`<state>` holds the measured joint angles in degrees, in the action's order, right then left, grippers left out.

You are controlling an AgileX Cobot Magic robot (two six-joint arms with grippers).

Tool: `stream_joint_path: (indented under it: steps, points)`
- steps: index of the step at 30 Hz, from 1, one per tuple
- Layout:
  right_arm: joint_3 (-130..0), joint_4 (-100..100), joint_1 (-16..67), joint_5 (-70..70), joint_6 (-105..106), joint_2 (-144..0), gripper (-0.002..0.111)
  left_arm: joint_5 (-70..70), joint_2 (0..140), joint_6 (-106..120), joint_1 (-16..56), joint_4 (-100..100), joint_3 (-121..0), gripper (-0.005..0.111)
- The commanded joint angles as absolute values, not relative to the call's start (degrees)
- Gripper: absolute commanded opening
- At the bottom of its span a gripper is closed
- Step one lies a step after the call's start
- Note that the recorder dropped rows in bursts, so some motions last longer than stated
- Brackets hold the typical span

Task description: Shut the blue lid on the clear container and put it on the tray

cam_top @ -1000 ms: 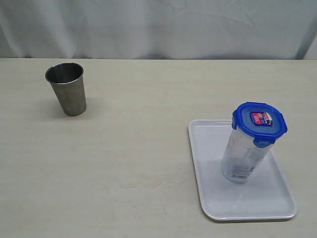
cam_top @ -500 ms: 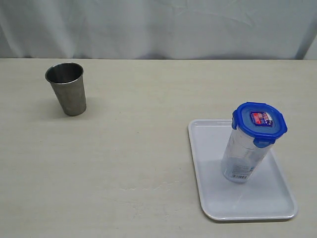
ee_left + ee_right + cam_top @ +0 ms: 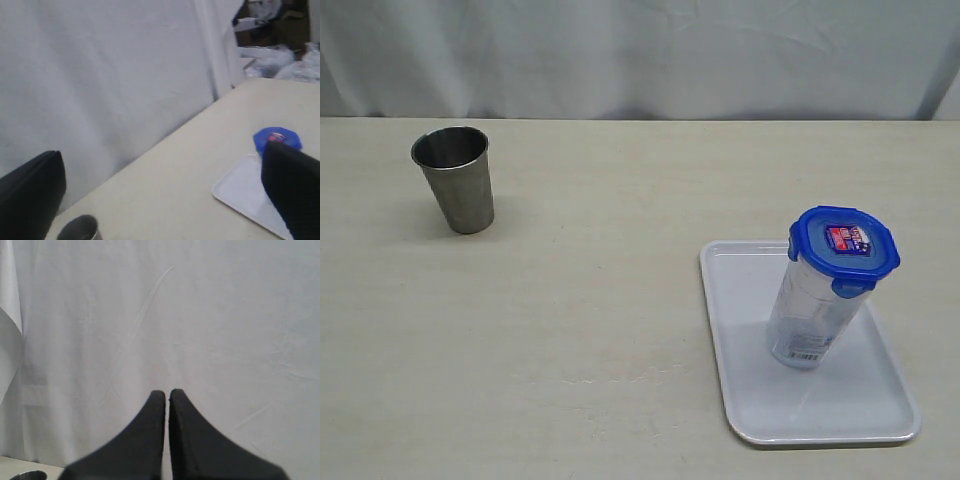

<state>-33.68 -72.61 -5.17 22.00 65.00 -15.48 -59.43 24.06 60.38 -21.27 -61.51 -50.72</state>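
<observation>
The clear container stands upright on the white tray at the right of the exterior view, with the blue lid seated on top. No gripper touches it, and neither arm shows in the exterior view. My left gripper is open, its two dark fingers wide apart with nothing between them; past them lie the blue lid and a tray corner. My right gripper is shut and empty, pointing at the white curtain.
A tapered steel cup stands at the back left of the table; the same steel cup shows near my left gripper's finger. A white curtain hangs behind the table's far edge.
</observation>
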Motion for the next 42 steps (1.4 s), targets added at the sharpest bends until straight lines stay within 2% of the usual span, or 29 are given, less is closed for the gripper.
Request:
stream_joint_path:
  steps: [1, 17, 24, 30, 35, 39, 42]
  points:
    - [-33.50, -72.63, -5.13, 22.38, 65.12, -15.17, 0.004, -52.11, 17.02, 46.22, -21.40, -50.87, -50.39, 0.103]
    - [-33.50, -72.63, -5.13, 22.38, 65.12, -15.17, 0.004, -42.25, 5.16, 13.00, -21.40, -34.51, -50.39, 0.103]
    - [-33.50, -72.63, -5.13, 22.38, 65.12, -15.17, 0.004, -39.68, 1.97, 6.33, -21.94, -32.28, -50.39, 0.103]
    - [-33.50, -72.63, -5.13, 22.38, 65.12, -15.17, 0.004, -41.59, 0.00, -27.50, -21.69, -7.23, -50.39, 0.103]
    - [-33.50, -72.63, -5.13, 22.38, 65.12, -15.17, 0.004, -41.11, 0.00, -28.05, -19.11, -3.04, -50.22, 0.103]
    - [-33.50, -72.63, -5.13, 22.38, 65.12, -15.17, 0.004, -31.46, 0.00, -24.15, -10.38, -2.75, -42.85, 0.103]
    - [-33.50, -72.63, -5.13, 22.38, 65.12, -15.17, 0.004, -26.00, 0.00, -19.14, -7.36, -2.75, -38.43, 0.103]
